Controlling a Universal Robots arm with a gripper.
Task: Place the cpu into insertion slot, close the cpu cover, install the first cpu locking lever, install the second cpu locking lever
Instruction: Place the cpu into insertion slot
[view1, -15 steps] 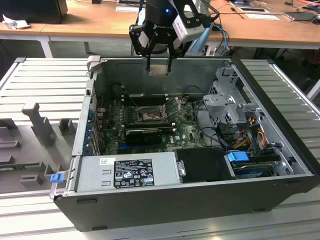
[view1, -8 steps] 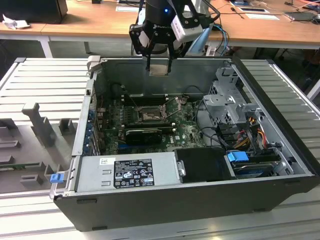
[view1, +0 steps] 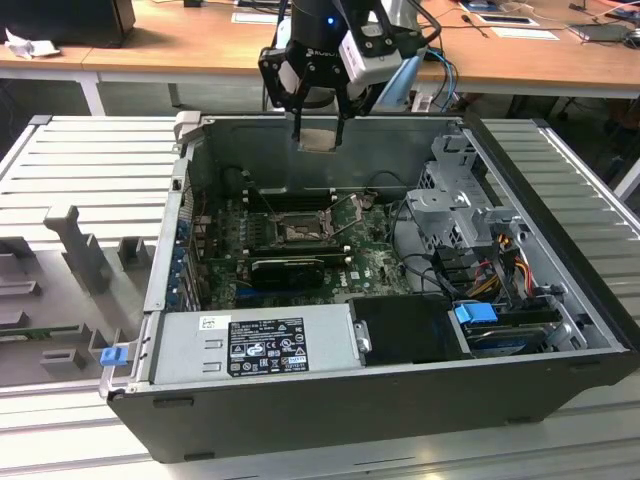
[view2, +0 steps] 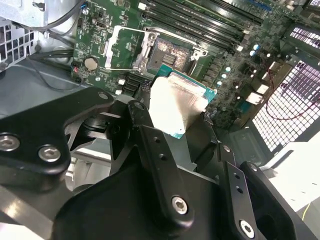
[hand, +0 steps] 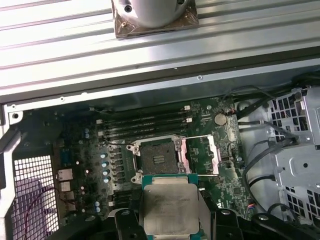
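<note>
Gripped the cpu in the tool above the open computer case, clear of the empty insertion slot, cpu cover standing open, all four steps undone.

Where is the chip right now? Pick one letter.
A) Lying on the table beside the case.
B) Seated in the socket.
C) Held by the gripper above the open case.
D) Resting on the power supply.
C: the gripper is clamped on the chip above the board, and the socket beneath it shows its bare pin field.
</note>
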